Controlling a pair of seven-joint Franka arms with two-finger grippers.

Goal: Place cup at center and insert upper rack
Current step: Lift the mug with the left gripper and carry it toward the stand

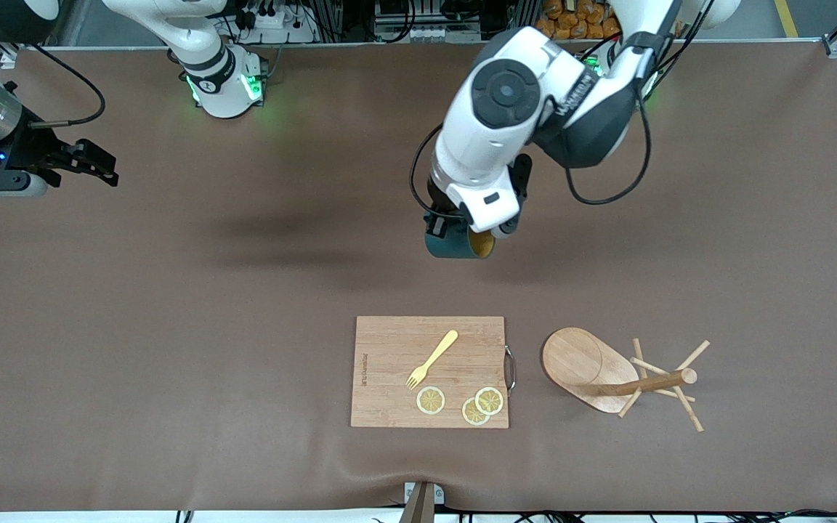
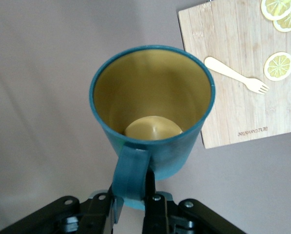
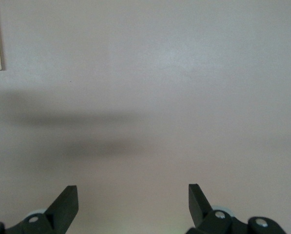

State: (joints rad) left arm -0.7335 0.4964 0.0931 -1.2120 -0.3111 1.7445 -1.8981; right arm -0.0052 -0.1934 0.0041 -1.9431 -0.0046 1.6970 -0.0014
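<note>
— So, which step is this?
— The first: the left gripper (image 2: 133, 202) is clamped on the handle of the cup (image 1: 460, 245), holding it over bare table at twelve o'clock from the cutting board (image 1: 429, 371).
— And next?
— Probably lowering it upright at the centre, then letting go.
— The upper rack (image 1: 618, 374)?
— Standing upright at three o'clock from the board. The right gripper (image 3: 133, 202) waits, jaws spread and empty.

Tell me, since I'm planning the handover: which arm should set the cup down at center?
Left. Its hand is shut on the cup by the handle, over mid-table. The right hand waits open at its end.
</note>
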